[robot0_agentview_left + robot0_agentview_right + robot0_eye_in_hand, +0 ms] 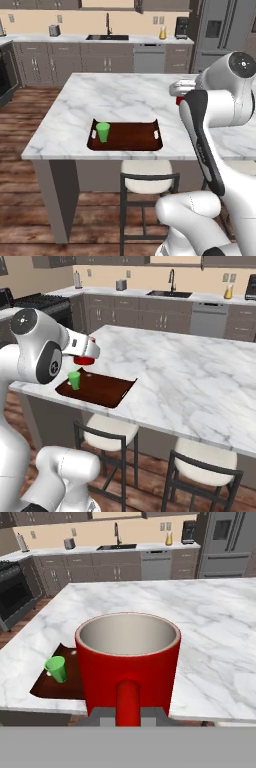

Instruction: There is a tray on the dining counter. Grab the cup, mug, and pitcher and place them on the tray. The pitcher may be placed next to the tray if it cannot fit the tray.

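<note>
Marble table (pixel 125 95) below, we carry the rigid, light red mug (pixel 128 659) by its handle, fingers (pixel 128 714) nearly shut on it, toward the tray (pixel 127 137) holding the green cup (pixel 103 132).

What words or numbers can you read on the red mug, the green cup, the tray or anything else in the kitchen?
None: no readable text anywhere.
mug: plain red, no print.
cup: plain green, no label.
tray: plain dark brown.
dining counter: just grey veins in the marble.
pitcher on the far worktop: too small to tell any marking.
</note>
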